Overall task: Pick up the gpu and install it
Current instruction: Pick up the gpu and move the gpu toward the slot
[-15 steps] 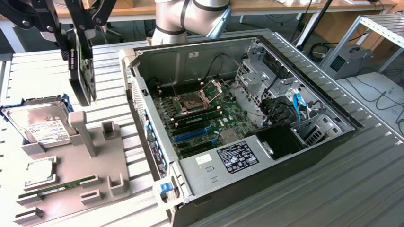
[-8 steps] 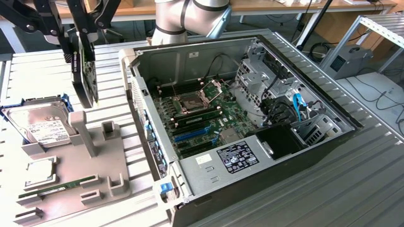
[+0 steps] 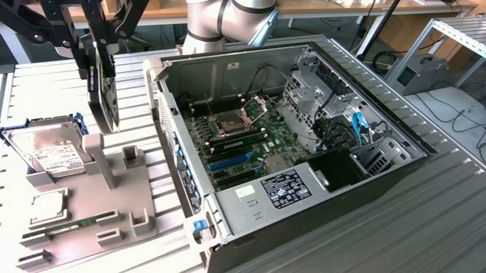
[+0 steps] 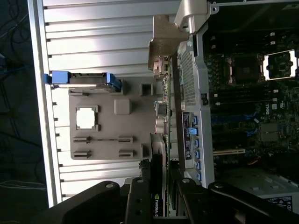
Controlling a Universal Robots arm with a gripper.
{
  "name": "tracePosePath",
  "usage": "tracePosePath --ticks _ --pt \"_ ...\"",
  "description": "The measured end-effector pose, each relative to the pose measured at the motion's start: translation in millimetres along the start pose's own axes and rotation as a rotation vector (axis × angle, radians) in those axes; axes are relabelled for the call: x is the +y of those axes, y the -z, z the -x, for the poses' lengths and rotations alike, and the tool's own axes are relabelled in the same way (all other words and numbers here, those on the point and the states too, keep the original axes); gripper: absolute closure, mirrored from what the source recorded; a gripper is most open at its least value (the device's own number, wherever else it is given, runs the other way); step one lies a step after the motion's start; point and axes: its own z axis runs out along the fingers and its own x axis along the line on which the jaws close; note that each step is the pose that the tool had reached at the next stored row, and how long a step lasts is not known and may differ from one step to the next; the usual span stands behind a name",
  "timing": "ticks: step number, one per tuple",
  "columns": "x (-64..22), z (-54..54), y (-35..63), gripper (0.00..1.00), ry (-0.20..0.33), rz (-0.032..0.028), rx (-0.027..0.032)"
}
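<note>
The gpu [image 3: 103, 94] is a thin black card hanging upright, edge-down, above the grey parts holder [image 3: 99, 193] at the exterior view's left. My gripper [image 3: 99, 41] is shut on its upper edge, one black finger on each face. In the wrist view I see the gpu [image 4: 158, 198] edge-on between my fingers [image 4: 136, 196], with its silvery end bracket [image 4: 163, 46] at the far end. The card hangs just outside the side wall [image 4: 191, 93] of the open computer case [image 3: 304, 142]. The motherboard [image 3: 243, 136] lies exposed inside, with its blue slot [image 3: 231, 162] free.
The holder carries a silver hard drive [image 3: 53, 153] in a blue frame, a processor chip [image 3: 49, 207] and a green memory stick [image 3: 68, 224]. Drive cages and cables [image 3: 334, 119] fill the case's far end. Everything rests on a ribbed metal table [image 3: 395, 227].
</note>
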Motion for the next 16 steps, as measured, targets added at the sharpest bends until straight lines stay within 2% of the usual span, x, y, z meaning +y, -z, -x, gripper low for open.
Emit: tracePosePath --ticks 16 --pt "-0.6 -0.1 -5.3 0.74 0.0 0.0 0.0"
